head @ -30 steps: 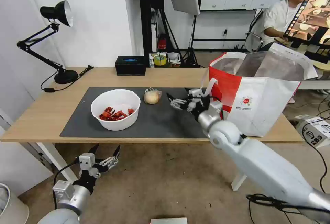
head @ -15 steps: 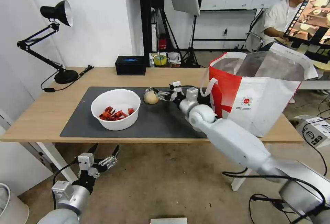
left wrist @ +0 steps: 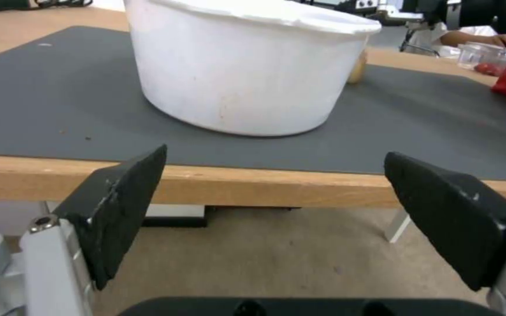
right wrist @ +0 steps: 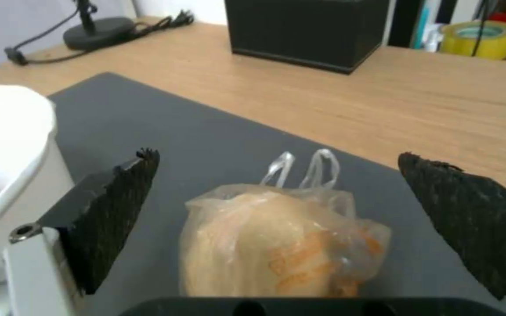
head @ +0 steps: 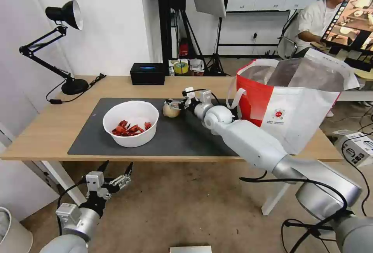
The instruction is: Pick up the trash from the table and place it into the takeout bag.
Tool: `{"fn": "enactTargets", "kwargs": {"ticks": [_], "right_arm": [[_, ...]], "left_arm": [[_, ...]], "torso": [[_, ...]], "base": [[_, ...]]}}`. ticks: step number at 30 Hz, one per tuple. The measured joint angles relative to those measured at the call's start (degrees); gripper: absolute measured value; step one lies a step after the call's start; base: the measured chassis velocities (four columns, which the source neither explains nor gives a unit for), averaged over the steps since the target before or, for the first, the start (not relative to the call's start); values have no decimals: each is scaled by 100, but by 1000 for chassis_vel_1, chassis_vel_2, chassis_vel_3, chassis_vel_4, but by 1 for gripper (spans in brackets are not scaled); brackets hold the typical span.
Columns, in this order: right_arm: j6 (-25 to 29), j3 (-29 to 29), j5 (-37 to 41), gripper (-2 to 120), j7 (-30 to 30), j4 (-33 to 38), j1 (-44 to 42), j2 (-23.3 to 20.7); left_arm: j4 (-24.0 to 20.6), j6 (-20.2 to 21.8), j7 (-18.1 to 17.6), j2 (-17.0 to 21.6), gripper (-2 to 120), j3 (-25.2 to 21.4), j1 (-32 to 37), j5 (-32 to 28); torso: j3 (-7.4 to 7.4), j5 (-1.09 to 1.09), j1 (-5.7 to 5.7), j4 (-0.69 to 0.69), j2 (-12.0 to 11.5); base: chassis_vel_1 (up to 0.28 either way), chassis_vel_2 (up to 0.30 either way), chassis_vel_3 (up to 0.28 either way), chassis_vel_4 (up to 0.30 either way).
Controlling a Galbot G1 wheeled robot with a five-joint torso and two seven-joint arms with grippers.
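On the dark grey mat (head: pixel 182 136) of the table (head: pixel 50 129) stands a white bowl (head: pixel 130 123) of red shell scraps. To its right lies a beige plastic-wrapped lump (head: pixel 170 110). My right gripper (head: pixel 173 103) reaches over the mat and is open, with the lump (right wrist: pixel 282 245) between its spread fingers and no contact visible. The takeout bag (head: pixel 295 101), white and red with foil lining, stands open at the table's right end. My left gripper (head: pixel 115 168) hangs open below the table's front edge, facing the bowl (left wrist: pixel 247 70).
A black tissue box (head: pixel 147 73) sits at the table's back edge, with a yellow tape roll (head: pixel 181 67) behind it. A black desk lamp (head: pixel 64 16) stands at the back left corner. A white box (head: pixel 357 148) and cables lie on the floor at right.
My right gripper has moved left across the mat, from beside the takeout bag to the beige lump, and now straddles it. The left arm has barely shifted.
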Motion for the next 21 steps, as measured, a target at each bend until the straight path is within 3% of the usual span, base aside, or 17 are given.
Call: {"fn": "enactTargets", "kwargs": {"ticks": [21], "right_arm": [[-407, -172, -374, 100, -570, -845, 254, 462]], "left_arm": [[-15, 0, 0, -26, 100, -17, 16, -12]], "torso": [[0, 0, 0, 0, 1]], "base": [[0, 0, 0, 0]]}}
